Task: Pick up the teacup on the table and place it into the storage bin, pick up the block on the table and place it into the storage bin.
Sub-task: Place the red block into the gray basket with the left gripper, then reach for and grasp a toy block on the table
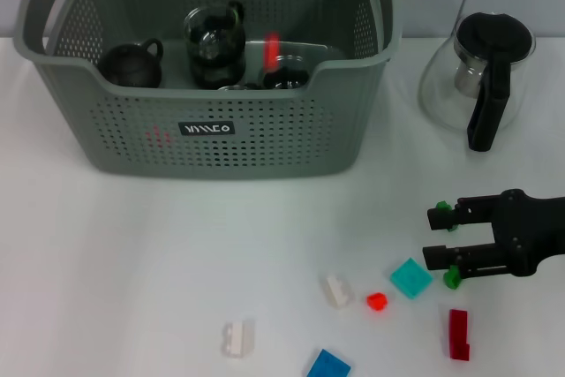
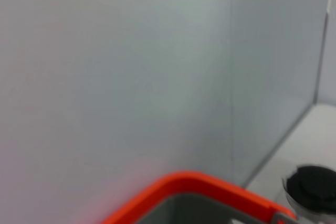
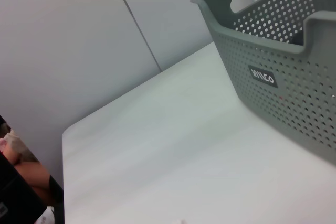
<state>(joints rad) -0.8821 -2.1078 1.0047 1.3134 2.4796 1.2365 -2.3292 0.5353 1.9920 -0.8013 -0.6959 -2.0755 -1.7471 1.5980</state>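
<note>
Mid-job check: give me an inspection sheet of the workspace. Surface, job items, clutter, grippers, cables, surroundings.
Surface: white table, no spills seen.
Job's things: storage bin stands at the far left, holding a dark teacup, a glass pot and another dark vessel. Loose on the near table: two white blocks, teal block, blue block, small red piece, dark red block.
Clutter: glass jug with a black handle, right of the bin.
Grippers: right gripper open, beside the teal block, holding nothing; left gripper not in view.
Cables: a thin line behind the jug, unclear.
Surroundings: plain pale wall panels.
</note>
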